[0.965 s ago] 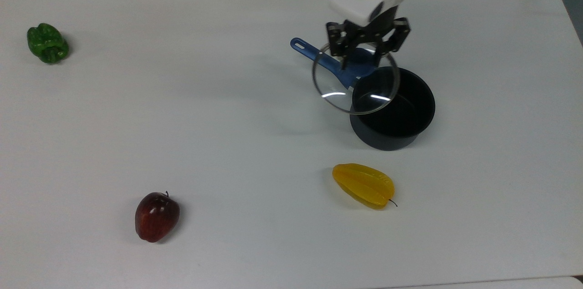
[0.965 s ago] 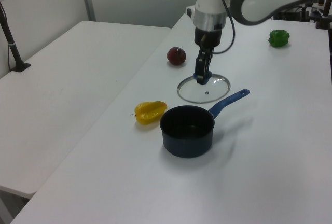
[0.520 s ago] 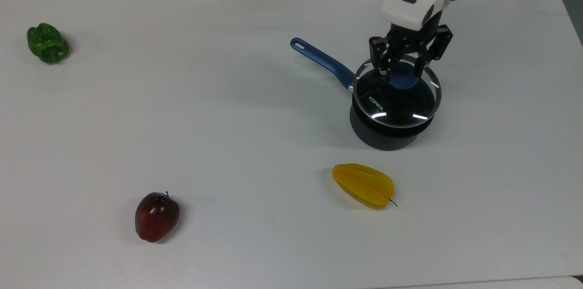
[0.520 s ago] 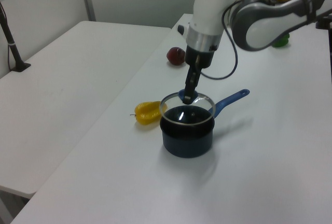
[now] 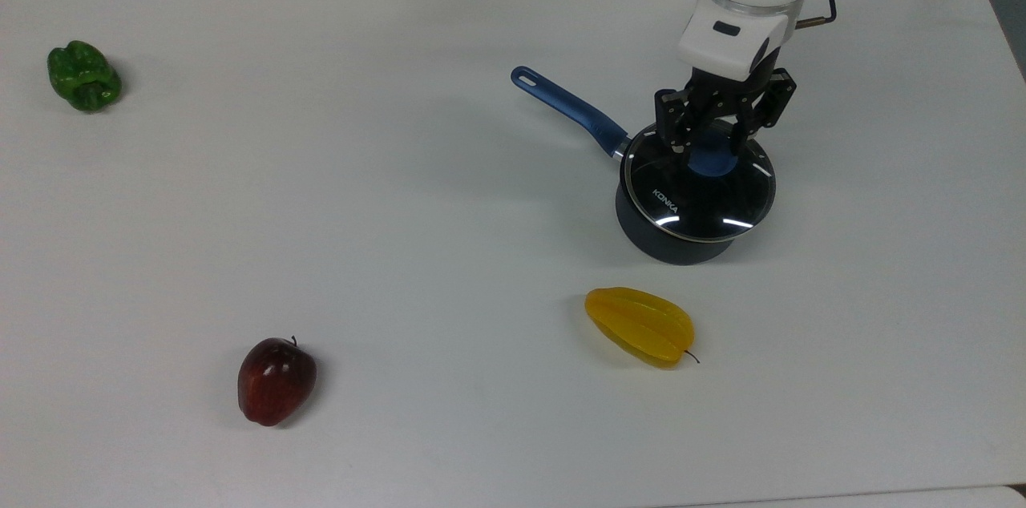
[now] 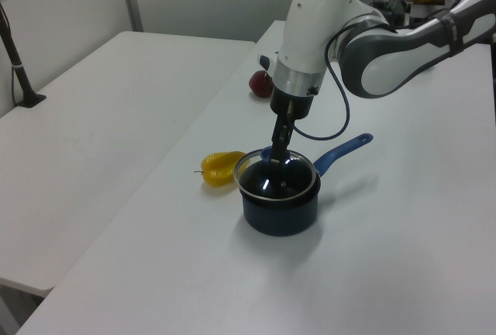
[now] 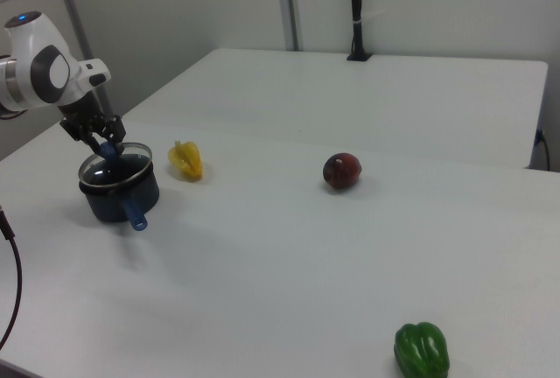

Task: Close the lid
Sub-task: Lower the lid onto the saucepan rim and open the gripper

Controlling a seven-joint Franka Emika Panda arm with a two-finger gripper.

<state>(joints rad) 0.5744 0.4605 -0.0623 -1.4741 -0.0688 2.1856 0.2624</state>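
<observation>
The gripper (image 5: 708, 141) pinches the blue knob (image 5: 713, 158) of the glass lid (image 5: 699, 186), which sits on top of the dark saucepan (image 5: 677, 239) (white lettering on the glass reads KONKA); a yellow starfruit (image 5: 640, 326) lies near the pan on the white table (image 5: 361, 211)

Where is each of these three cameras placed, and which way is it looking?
Top view: high above the table, looking steeply down; the arm's white wrist and end effector show.
Left view: beside the table, facing the saucepan; most of the arm shows.
Right view: opposite side, low, looking across; part of the arm shows.
All three share the lid.
</observation>
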